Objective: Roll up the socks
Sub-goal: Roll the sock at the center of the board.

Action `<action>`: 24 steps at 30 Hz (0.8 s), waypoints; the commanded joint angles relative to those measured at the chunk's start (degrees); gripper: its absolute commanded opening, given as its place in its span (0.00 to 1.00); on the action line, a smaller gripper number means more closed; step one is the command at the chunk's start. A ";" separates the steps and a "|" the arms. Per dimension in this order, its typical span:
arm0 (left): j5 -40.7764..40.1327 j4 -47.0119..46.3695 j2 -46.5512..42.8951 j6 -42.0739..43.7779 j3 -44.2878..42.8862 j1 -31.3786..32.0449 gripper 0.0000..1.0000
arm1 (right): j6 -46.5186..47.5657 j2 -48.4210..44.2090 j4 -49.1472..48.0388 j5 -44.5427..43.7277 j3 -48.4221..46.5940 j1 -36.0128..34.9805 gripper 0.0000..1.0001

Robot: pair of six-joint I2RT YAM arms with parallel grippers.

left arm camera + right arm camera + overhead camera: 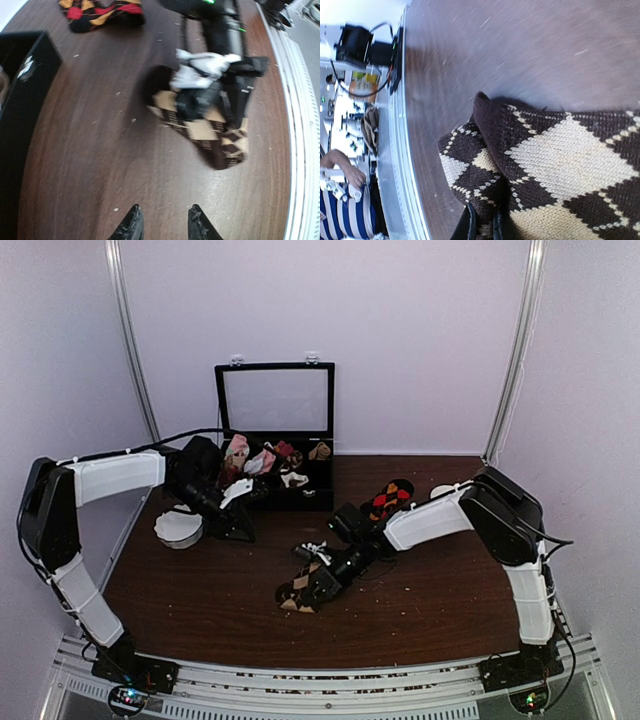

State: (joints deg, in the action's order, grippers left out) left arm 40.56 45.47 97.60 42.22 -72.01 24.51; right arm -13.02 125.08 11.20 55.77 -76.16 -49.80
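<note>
**Tan-diamond sock gripped by right arm, lying diagonal near mid-table**

The tan-diamond sock (296, 593) lies flat on the table (430, 590), a little left of centre and toward the near edge. In the top view its long axis runs diagonally; one end points near-left toward the arm bases, and the other points far-right, passing under the right gripper (322, 578).

In the left wrist view the same sock (210, 131) runs from upper left to lower right; the right gripper (200, 97) sits on its middle portion.

In the right wrist view the sock (560, 150) fills the lower right, with the knit in two overlapping layers; the right gripper (484, 226) has its fingers drawn close together, clenched on the knit.

The left gripper (162, 226) hovers over bare wood, well apart from that sock; its fingers stand apart with nothing between them (released). In the top view the left gripper (240, 522) sits just in front of the black box (300, 502).

The red-and-orange sock (388, 498) lies far-right of the tan one and apart from it; its long axis is likewise diagonal, near-left to far-right. It also shows at the top edge of the left wrist view (100, 12).

The black box stands at the far side with its lid (275, 400) raised upright; it holds sock bundles (262, 460). A white round object (178, 528) lies near the table's left edge, beside the left gripper.
</note>
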 commanded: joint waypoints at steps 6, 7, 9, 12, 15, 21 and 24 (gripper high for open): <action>-1.42 -11.69 7.08 -12.92 -5.43 1.43 0.33 | 11.73 0.24 15.95 -2.56 11.79 -4.93 0.10; -1.79 -11.22 9.10 -13.24 -7.14 2.59 0.33 | 11.37 0.02 15.10 -2.46 12.65 -4.97 0.10; -2.62 -9.64 13.15 -13.05 -10.63 5.47 0.33 | 10.96 -0.09 14.01 -2.45 13.10 -4.97 0.10; -3.62 -7.85 18.94 -14.10 -16.25 9.05 0.33 | 12.40 0.42 15.52 -2.57 11.10 -5.02 0.10; -4.16 -6.49 23.41 -15.30 -21.43 11.72 0.33 | 14.77 1.13 18.80 -4.02 8.72 -5.03 0.10; -2.65 -1.19 27.53 -14.45 -27.27 15.26 0.35 | 19.93 1.69 24.82 -11.28 5.48 -5.02 0.11; -1.66 3.06 28.23 -11.80 -27.35 15.31 0.37 | 21.08 1.28 25.73 -14.62 5.07 -5.03 0.10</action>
State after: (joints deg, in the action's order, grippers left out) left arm 37.10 42.26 124.79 28.01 -97.49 40.21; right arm 4.29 122.23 28.75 60.31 -72.88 -54.78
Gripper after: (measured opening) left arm 0.361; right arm 0.108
